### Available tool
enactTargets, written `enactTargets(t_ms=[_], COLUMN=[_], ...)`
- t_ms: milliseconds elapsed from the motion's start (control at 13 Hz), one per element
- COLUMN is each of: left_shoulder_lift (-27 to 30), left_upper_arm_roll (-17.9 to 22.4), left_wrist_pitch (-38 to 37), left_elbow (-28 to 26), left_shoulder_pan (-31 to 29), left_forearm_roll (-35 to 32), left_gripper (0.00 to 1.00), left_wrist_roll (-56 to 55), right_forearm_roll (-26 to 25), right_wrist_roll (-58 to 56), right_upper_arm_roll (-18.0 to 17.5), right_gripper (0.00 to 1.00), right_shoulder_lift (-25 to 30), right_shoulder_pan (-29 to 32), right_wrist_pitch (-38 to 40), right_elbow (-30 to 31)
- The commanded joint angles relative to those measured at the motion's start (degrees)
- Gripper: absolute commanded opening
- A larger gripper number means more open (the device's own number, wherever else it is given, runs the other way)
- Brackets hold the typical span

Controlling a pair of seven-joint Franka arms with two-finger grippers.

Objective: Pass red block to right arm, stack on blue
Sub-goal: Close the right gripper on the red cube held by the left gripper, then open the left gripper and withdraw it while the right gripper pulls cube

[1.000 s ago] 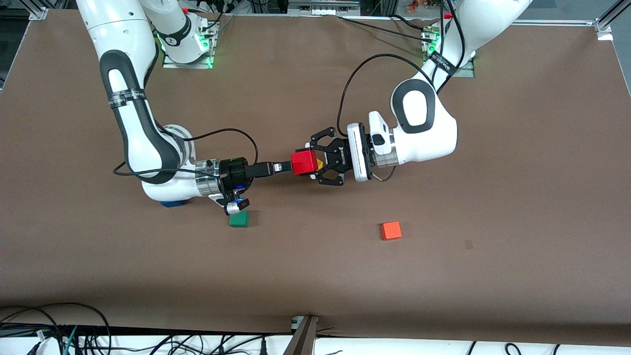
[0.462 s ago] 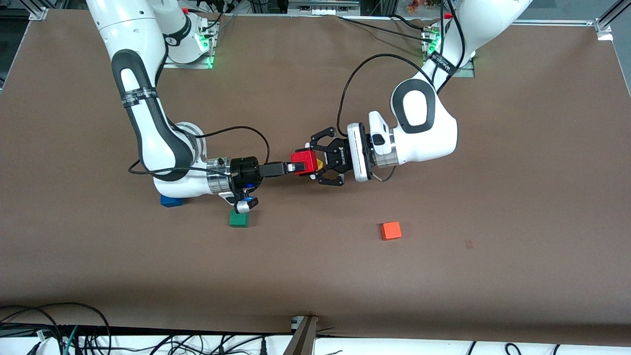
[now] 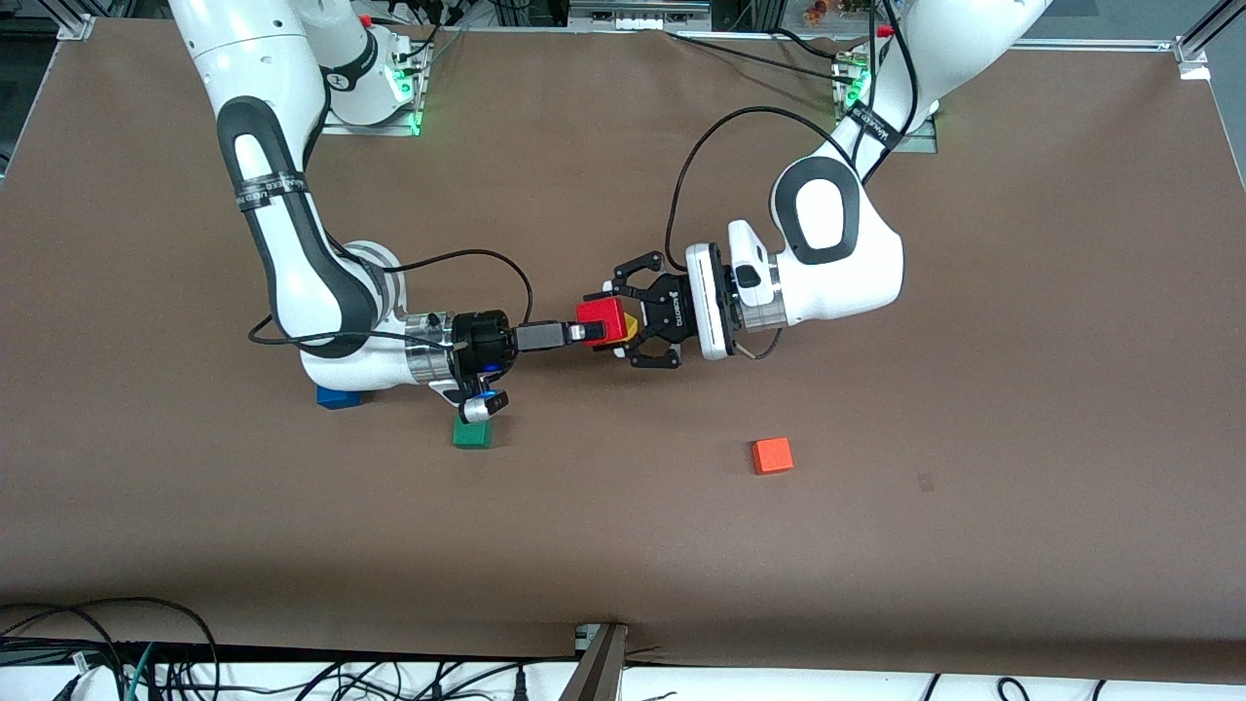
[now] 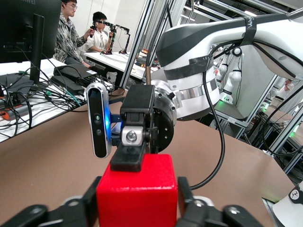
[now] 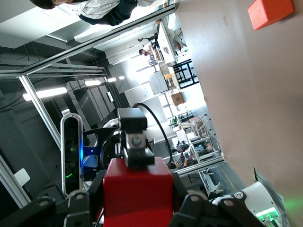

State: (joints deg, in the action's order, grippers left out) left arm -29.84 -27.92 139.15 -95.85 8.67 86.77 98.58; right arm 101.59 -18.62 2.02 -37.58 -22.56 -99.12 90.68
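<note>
The red block (image 3: 601,321) is up in the air over the middle of the table. My left gripper (image 3: 605,322) is opening around it, with a black linkage finger on each of two faces. In the left wrist view the block (image 4: 137,198) fills the space between those fingers (image 4: 90,203). My right gripper (image 3: 588,331) reaches in from the right arm's end and is right at the block. It also shows in the left wrist view (image 4: 129,163). The block shows in the right wrist view (image 5: 137,196) too. The blue cube (image 3: 337,397) sits on the table, partly hidden under the right arm's wrist.
A green cube (image 3: 472,434) lies just nearer the front camera than the right wrist. An orange cube (image 3: 772,455) lies toward the left arm's end and shows in the right wrist view (image 5: 270,13). A small yellow piece (image 3: 632,322) shows by the left gripper's palm.
My right arm moved toward the left arm's end, bringing its gripper up to the red block and uncovering more of the blue cube. It has been still for the last half second. The left arm has not moved.
</note>
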Motion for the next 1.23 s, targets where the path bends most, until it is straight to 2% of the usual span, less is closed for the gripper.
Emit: enactTargets(t_ms=[0, 462, 615, 923, 1154], left_shoulder_lift=[0.0, 1.5, 4.0, 5.8, 5.9], left_upper_arm_roll=[-0.3, -0.7, -0.6, 0.0, -0.1], left_wrist_pitch=[0.3, 0.0, -0.2, -0.2, -0.5], left_elbow=[0.9, 0.6, -0.7, -2.1, -2.2], left_shoulder_pan=[0.3, -0.6, -2.4, -5.2, -7.3], left_forearm_roll=[2.9, 2.4, 1.6, -5.7, -12.6], left_gripper=[1.00, 1.00, 1.00, 1.00, 1.00], left_wrist_roll=[2.8, 2.7, 2.5, 1.8, -1.5], right_forearm_roll=[1.6, 0.9, -0.3, -8.5, -18.4], right_wrist_roll=[-0.5, -0.4, -0.4, -0.5, -0.8], right_upper_arm_roll=[-0.1, 0.5, 1.1, 4.6, 8.0], right_gripper=[0.09, 0.06, 0.06, 0.06, 0.06], right_shoulder_lift=[1.3, 1.7, 2.2, 2.9, 2.9], right_shoulder_pan=[-0.2, 0.2, 0.4, 0.4, 0.7], right_wrist_pitch=[-0.7, -0.6, -0.6, -0.5, -0.3], right_elbow=[1.2, 1.1, 1.0, 1.1, 0.4])
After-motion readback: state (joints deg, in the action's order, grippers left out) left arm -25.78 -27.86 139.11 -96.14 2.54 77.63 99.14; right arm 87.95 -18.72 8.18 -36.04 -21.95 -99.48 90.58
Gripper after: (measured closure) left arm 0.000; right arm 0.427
